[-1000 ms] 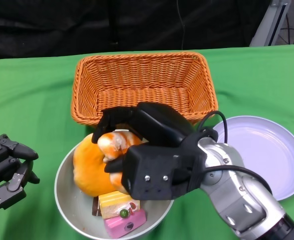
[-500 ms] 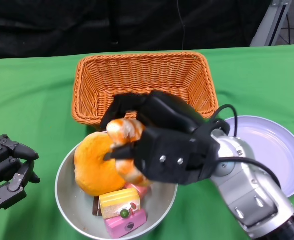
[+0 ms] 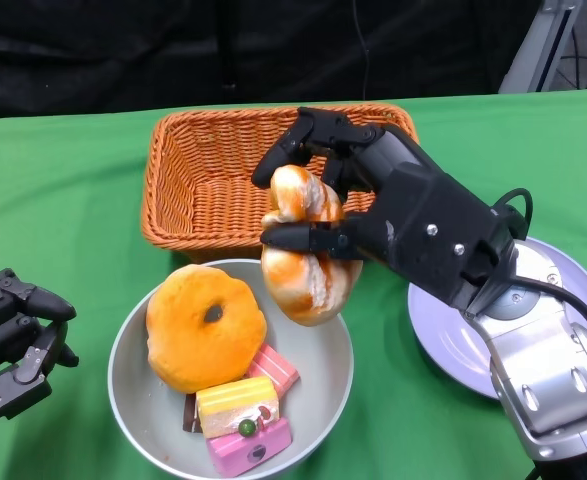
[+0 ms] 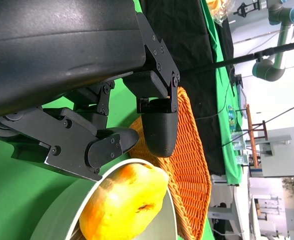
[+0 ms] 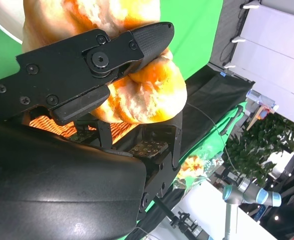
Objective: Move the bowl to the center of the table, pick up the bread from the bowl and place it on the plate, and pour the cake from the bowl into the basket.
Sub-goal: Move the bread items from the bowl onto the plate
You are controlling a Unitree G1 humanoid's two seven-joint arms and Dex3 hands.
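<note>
Your right hand (image 3: 393, 215) is holding the twisted bread (image 3: 306, 245) tight, up in the air over the far rim of the bowl (image 3: 133, 400), just in front of the basket (image 3: 273, 160). The plate (image 3: 573, 290) lies to the right of the bread, by the table's right edge, so carry it that way. Your left hand (image 3: 13, 340) holds nothing, fingers closed, by the left edge.

Both hands are black: the right hand (image 3: 373, 215) shows small silver screws, with black cables looping to a silver forearm (image 3: 548, 375); the left hand (image 3: 13, 340) looks ridged, perhaps jointed plates.
</note>
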